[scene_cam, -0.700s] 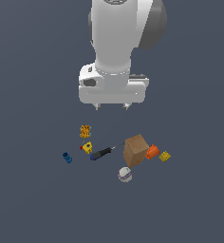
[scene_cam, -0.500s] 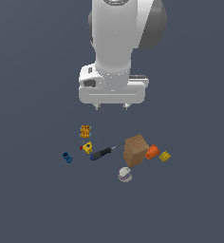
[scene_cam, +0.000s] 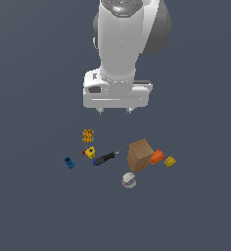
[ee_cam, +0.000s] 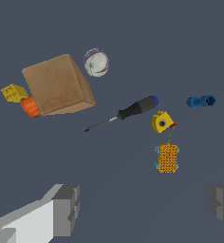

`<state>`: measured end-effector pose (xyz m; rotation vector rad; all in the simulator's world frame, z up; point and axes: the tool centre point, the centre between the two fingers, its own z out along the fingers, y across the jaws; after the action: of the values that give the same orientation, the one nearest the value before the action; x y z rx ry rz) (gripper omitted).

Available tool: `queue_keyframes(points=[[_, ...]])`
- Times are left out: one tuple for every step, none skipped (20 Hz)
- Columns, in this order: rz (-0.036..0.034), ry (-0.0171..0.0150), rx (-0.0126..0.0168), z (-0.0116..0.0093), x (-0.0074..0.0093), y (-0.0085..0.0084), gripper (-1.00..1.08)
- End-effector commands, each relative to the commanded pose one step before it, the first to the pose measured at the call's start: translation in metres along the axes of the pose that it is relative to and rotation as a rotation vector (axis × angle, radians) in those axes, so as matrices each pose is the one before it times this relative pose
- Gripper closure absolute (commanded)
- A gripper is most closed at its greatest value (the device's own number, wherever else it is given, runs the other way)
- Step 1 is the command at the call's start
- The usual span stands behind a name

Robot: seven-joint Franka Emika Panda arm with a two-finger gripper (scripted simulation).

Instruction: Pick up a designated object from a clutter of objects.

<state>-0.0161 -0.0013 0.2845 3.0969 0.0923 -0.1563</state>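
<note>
Seven small items are lying scattered, screwdriver [ee_cam: 133, 110] just beside the box [ee_cam: 57, 85], while the gripper [ee_cam: 142, 209] is hovering above, jaws wide apart, holding nothing.

Ground. You see one flat, matte, dark slate-blue ground surface [scene_cam: 34, 211]. In the exterior view it reaches every border of the frame, and its shade is even from the exterior view's left to the exterior view's right. In the wrist view you meet the same surface [ee_cam: 133, 28] behind everything else, in the same plain colour, with only a faintly lighter band nearer the camera.
</note>
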Motion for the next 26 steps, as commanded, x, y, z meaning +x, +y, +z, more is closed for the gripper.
queue_keyframes(points=[[0.00851,-0.00014,0.0021,0.00209,0.00082,-0.00036,-0.92],[0.0068,0.00032,0.0018,0.00147,0.0007,-0.00033,-0.92],[0.00832,0.0005,0.00221,0.00172,0.00086,-0.00039,-0.92],[0.00984,0.00064,0.00259,0.002,0.001,-0.00045,-0.92],[0.01132,0.00073,0.00294,0.00228,0.00113,-0.0005,-0.92],[0.01265,0.00076,0.00322,0.00257,0.00124,-0.00058,-0.92],[0.01418,0.00076,0.00352,0.0029,0.00135,-0.00062,-0.92],[0.0156,0.00076,0.00376,0.0032,0.00144,-0.00068,-0.92],[0.01707,0.0008,0.00401,0.00349,0.00154,-0.00072,-0.92],[0.01865,0.00084,0.00426,0.0038,0.00163,-0.00078,-0.92],[0.02026,0.00086,0.00447,0.00411,0.00171,-0.00082,-0.92],[0.02189,0.00087,0.00465,0.00443,0.00178,-0.00086,-0.92],[0.02358,0.00088,0.0048,0.00476,0.00184,-0.00089,-0.92],[0.02531,0.0009,0.00491,0.00509,0.00189,-0.00091,-0.92],[0.02707,0.00092,0.00499,0.00542,0.00194,-0.00091,-0.92],[0.02884,0.00095,0.00501,0.00576,0.00197,-0.00092,-0.92],[0.03065,0.001,0.005,0.00609,0.00199,-0.0009,-0.92],[0.03217,0.00105,0.00488,0.00636,0.00198,-0.00086,-0.92],[0.03247,0.0011,0.00457,0.00639,0.0019,-0.00079,-0.92],[0.03264,0.00116,0.00423,0.00638,0.00182,-0.0007,-0.92],[0.0328,0.00125,0.00391,0.00638,0.00174,-0.00061,-0.92],[0.03295,0.00136,0.00359,0.00637,0.00167,-0.00052,-0.92],[0.03309,0.0015,0.00327,0.00636,0.00161,-0.00042,-0.92],[0.03321,0.00166,0.00297,0.00635,0.00155,-0.00032,-0.92],[0.03333,0.00184,0.00268,0.00633,0.00151,-0.00022,-0.92],[0.03343,0.00204,0.0024,0.00631,0.00147,-0.00012,-0.92]])
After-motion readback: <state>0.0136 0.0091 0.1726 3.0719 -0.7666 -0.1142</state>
